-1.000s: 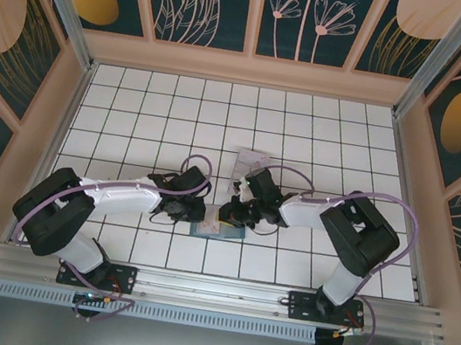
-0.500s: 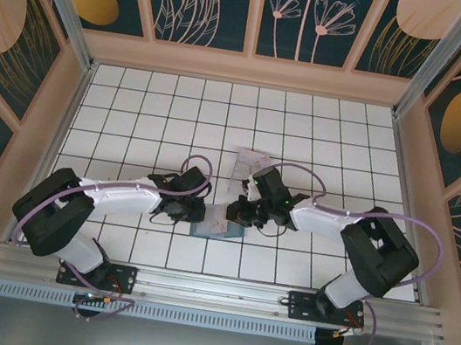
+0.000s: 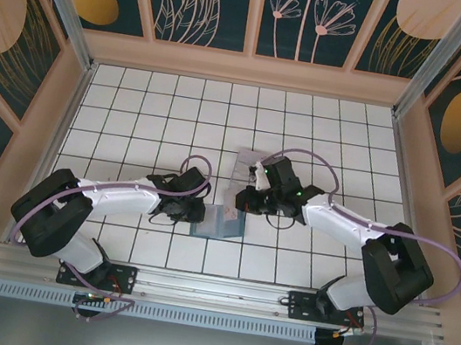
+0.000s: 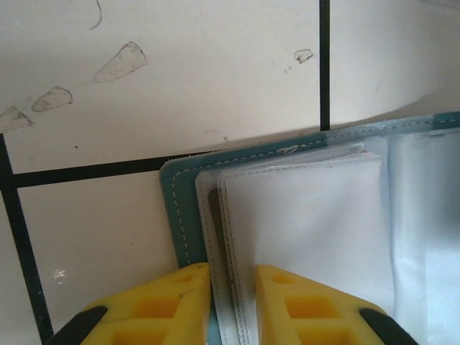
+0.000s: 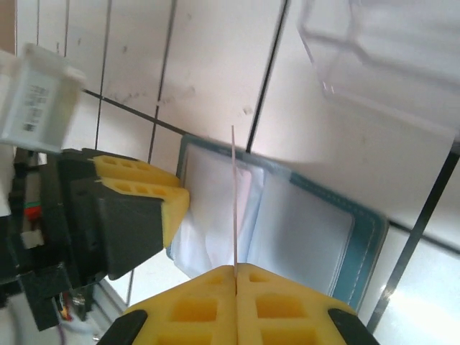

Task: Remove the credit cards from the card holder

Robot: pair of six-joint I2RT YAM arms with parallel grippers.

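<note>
The holder (image 5: pixel 309 233) lies open on the counter (image 3: pixel 136 104), sleeves up, between the two arms. The left claw (image 4: pixel 231 280) rests part open on one edge of it, with the yellow pads holding the teal rim and the sleeve pages down. The right claw (image 5: pixel 236 272) is closed hard on one card (image 5: pixel 233 194), seen edge-on as a thin straight line running out from between the pads. From that angle I cannot tell its colour. The card looks free of the sleeves and hangs over the holder, with the clear tray (image 5: pixel 374 65) just beyond.

The card should handle as light, stiff and slick. A pinch across its flat faces near one end, as here, is the sound hold, whereas a grip on its edges would likely slip. The holder is soft and light — left unpinned, it would probably drag along with any card pulled from it. Its sleeves are glossy and floppy, so they may cling.

Whether a second card sits in the sleeves I cannot tell. If one does, the place to take it is whatever edge shows at the pocket mouth, drawing it straight along the sleeve.
</note>
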